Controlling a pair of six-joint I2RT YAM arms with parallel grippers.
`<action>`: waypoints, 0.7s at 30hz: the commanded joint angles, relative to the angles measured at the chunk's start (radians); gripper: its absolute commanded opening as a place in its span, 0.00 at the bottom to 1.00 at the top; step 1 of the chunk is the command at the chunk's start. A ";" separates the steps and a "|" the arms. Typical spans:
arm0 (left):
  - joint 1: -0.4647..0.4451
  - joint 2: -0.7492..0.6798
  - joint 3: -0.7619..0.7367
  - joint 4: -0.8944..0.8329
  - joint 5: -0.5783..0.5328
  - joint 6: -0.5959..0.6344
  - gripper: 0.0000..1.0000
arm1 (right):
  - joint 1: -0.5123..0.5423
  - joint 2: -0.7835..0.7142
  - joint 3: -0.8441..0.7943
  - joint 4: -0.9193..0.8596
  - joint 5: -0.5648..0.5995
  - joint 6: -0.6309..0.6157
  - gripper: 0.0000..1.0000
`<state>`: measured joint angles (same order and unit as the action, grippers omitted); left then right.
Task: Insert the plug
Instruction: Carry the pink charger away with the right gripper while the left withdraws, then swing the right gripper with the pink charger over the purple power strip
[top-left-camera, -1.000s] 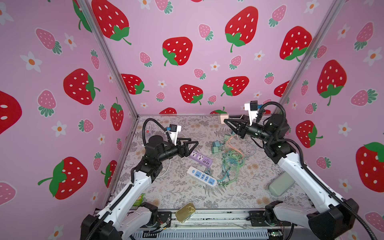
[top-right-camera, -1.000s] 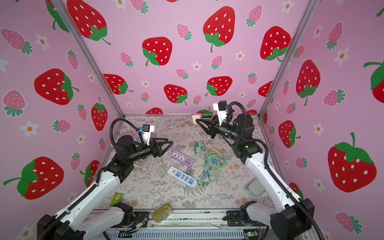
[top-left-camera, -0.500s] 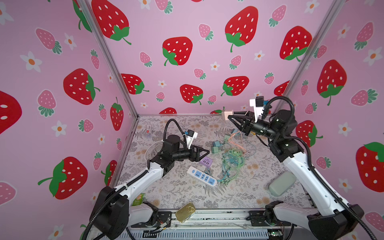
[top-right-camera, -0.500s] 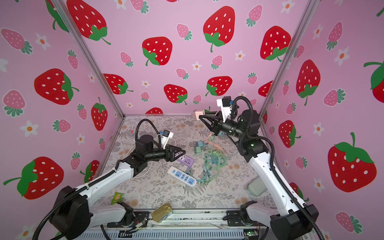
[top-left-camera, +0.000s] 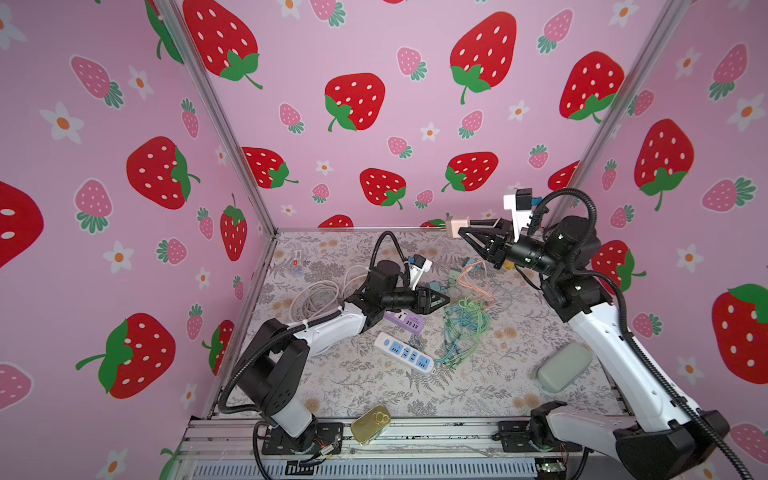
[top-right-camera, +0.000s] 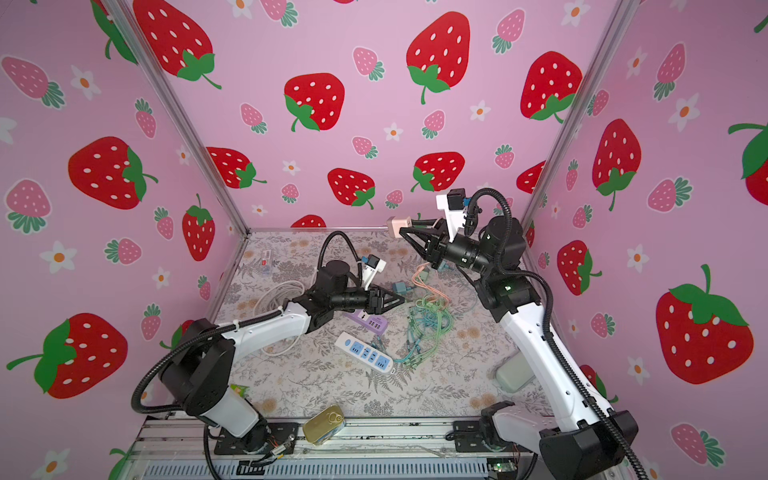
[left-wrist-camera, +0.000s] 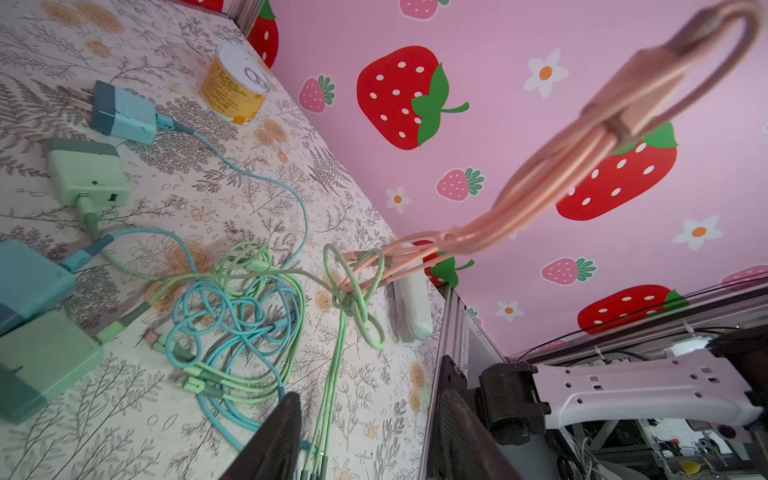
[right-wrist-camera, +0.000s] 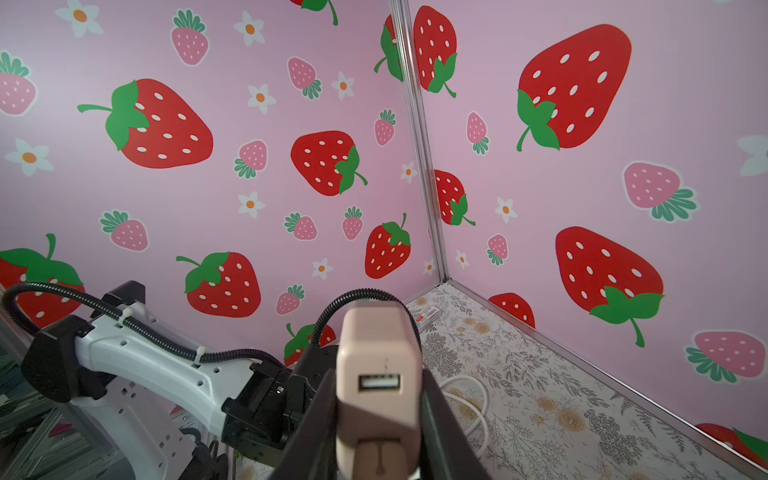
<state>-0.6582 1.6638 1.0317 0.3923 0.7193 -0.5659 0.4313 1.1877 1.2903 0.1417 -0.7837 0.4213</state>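
The plug is a pale pink adapter (top-left-camera: 456, 226) (top-right-camera: 398, 226) held high above the back of the mat. My right gripper (right-wrist-camera: 378, 432) is shut on its sides, and its empty USB port faces the wrist camera. A purple power strip (top-left-camera: 406, 322) (top-right-camera: 372, 322) lies mid-mat, partly under my left gripper (top-left-camera: 441, 300) (top-right-camera: 397, 300). A white and blue power strip (top-left-camera: 405, 355) (top-right-camera: 365, 354) lies just in front of it. In the left wrist view the left gripper (left-wrist-camera: 365, 449) is open low over green cables, clamping nothing.
A tangle of green and blue cables (top-left-camera: 463, 324) lies right of the strips. A pink cable bundle (left-wrist-camera: 582, 158) rises from the mat. Blue (left-wrist-camera: 122, 112) and green (left-wrist-camera: 85, 172) adapters, a yellow can (left-wrist-camera: 235, 85), a white cord coil (top-left-camera: 316, 299), a grey-green case (top-left-camera: 563, 372) and a gold tin (top-left-camera: 370, 422) are around.
My left arm has reached forward and right over the purple strip, and its jaws have narrowed. The right gripper has carried the pink plug slightly right.
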 joint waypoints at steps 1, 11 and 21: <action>-0.033 0.052 0.079 0.062 0.032 -0.077 0.53 | -0.009 -0.032 0.007 0.023 -0.018 -0.013 0.05; -0.065 0.167 0.151 0.049 0.060 -0.153 0.41 | -0.015 -0.055 -0.012 0.023 -0.020 -0.023 0.05; -0.057 0.153 0.150 -0.034 0.013 -0.120 0.32 | -0.023 -0.063 -0.032 0.023 -0.015 -0.031 0.05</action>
<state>-0.7235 1.8450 1.1717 0.3908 0.7513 -0.7048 0.4175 1.1431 1.2648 0.1394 -0.7868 0.4137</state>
